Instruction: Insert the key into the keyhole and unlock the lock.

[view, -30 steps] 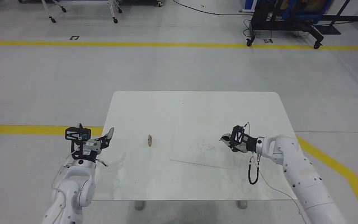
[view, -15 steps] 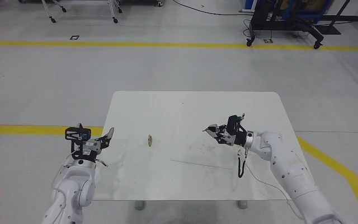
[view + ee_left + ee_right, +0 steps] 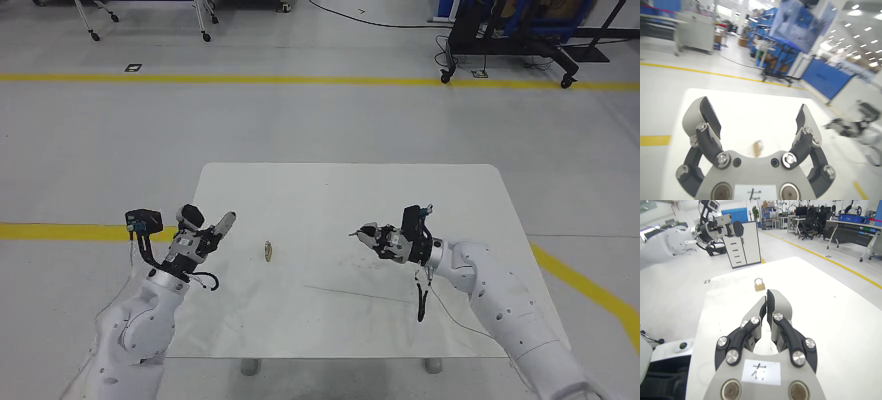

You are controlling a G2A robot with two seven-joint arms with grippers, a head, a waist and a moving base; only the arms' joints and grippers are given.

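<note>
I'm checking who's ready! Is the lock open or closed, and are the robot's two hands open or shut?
lock: standing on the table, shackle looks closed.
left hand: open, empty.
right hand: shut; too small to tell if a key is pinched in it.

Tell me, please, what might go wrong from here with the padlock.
The padlock stands free and upright on the table; the open left gripper might tip it while closing in. The right gripper is shut, but I cannot tell whether it holds a key, so insertion may fail.
</note>
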